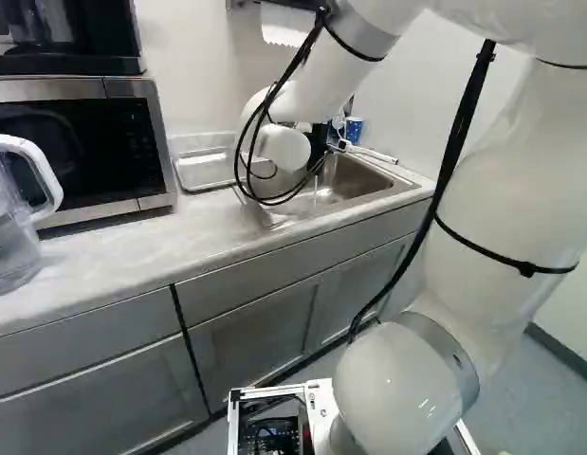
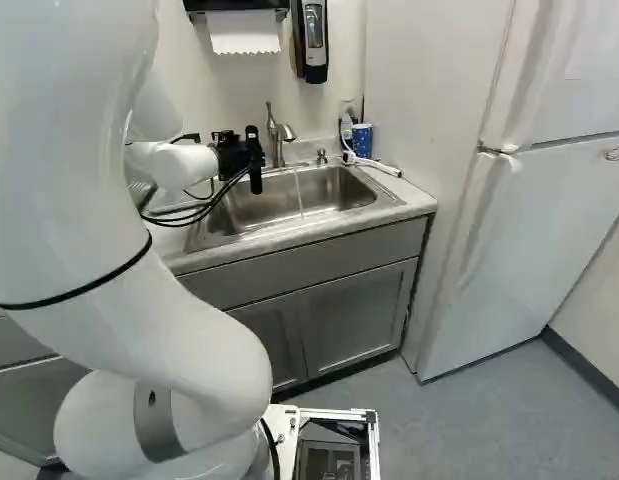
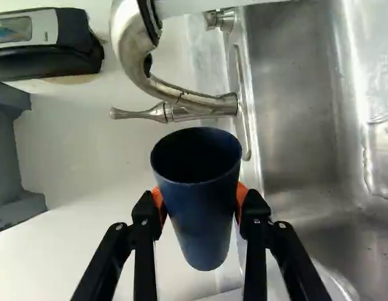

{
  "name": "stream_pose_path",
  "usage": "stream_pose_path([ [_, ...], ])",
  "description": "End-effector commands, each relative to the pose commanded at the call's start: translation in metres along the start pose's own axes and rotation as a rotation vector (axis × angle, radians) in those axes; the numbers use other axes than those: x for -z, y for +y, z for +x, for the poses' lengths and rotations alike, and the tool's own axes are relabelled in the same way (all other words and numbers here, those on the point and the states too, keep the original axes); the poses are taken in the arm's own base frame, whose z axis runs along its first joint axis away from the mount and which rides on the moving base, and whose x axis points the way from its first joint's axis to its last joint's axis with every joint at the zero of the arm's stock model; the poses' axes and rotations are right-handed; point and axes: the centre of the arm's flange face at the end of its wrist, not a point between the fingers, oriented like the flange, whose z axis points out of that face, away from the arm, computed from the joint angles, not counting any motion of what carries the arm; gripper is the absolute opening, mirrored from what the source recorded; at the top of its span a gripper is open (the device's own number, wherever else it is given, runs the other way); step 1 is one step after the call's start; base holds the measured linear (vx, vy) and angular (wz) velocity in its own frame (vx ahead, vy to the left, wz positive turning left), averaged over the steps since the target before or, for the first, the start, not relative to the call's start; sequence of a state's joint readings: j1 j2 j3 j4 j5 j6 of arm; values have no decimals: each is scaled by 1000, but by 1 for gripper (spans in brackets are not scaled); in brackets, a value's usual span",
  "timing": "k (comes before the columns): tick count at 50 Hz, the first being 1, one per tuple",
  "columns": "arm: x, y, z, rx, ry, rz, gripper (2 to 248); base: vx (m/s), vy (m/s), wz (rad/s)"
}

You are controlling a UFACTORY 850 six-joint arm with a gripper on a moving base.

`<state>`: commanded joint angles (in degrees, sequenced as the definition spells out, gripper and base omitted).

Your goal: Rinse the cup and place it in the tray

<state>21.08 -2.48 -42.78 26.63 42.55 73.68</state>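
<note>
In the right base view my gripper is raised at the sink's left side, left of the faucet. The wrist view shows the gripper shut on a dark blue cup, an orange pad against each side. The cup's mouth shows dark inside; its contents cannot be told. A thin stream of water falls from the faucet into the sink, apart from the cup. A metal tray lies on the counter left of the sink, partly hidden behind my arm in the left base view.
A blue patterned cup and a white brush-like tool stand and lie at the sink's back right corner. A microwave and a clear pitcher are on the counter. A soap dispenser hangs above; a white fridge stands right.
</note>
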Motion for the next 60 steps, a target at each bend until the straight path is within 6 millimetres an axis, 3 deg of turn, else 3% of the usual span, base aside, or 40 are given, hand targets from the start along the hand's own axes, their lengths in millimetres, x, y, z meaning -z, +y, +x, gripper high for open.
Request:
stream_pose_path([
  [60,0,0,0,631,0,0,124,0,0,0],
])
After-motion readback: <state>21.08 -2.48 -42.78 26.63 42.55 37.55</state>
